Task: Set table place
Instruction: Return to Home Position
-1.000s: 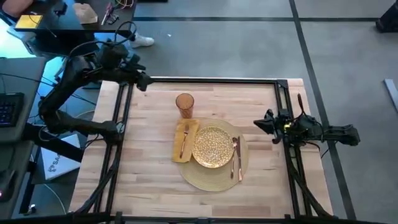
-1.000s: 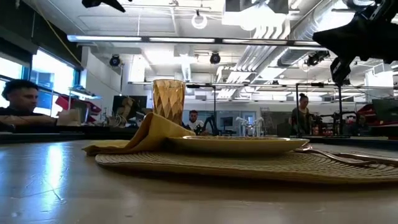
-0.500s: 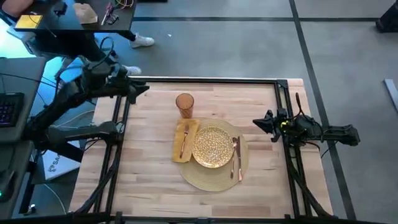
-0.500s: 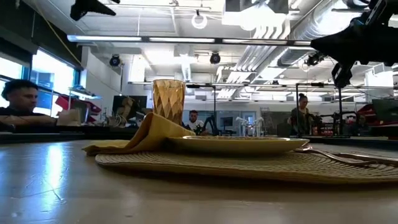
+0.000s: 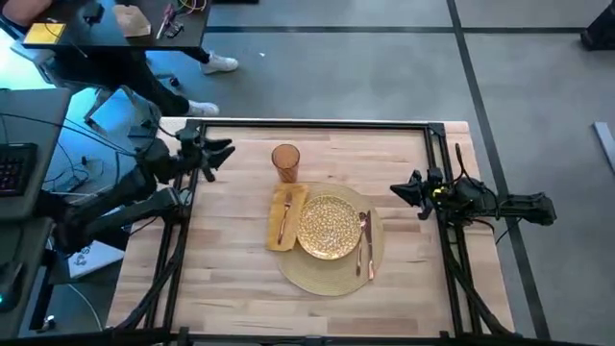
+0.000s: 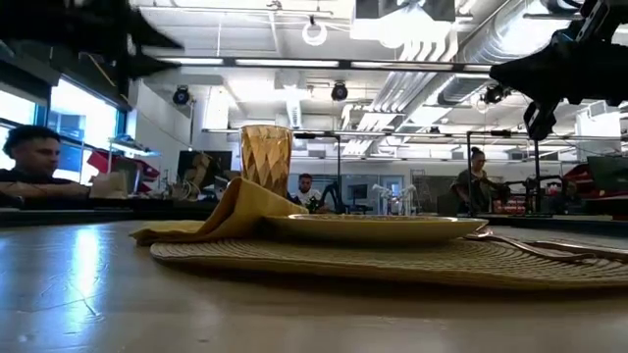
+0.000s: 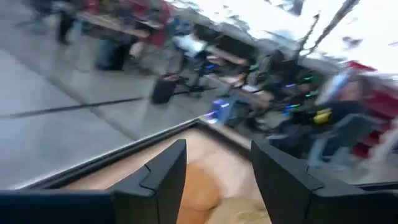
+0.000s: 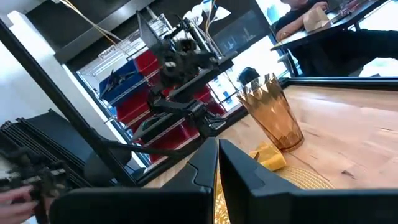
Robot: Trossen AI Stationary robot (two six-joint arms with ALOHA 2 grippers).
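On the middle of the table (image 5: 221, 279) lies the round mat (image 5: 327, 277), with the gold plate (image 5: 329, 227) on top of it. A yellow napkin (image 5: 279, 235) lies just left of the plate, partly on the mat. One piece of cutlery (image 5: 284, 219) rests on the napkin, and two more lie on the mat just right of the plate. The cup (image 5: 285, 161) stands upright just past the napkin's far end. The left gripper (image 5: 219, 154) hangs over the table's left edge, apart from the cup, its fingers spread and holding nothing. The right gripper (image 5: 402, 190) hangs by the table's right edge, near the mat but not touching it, its fingers pressed together.
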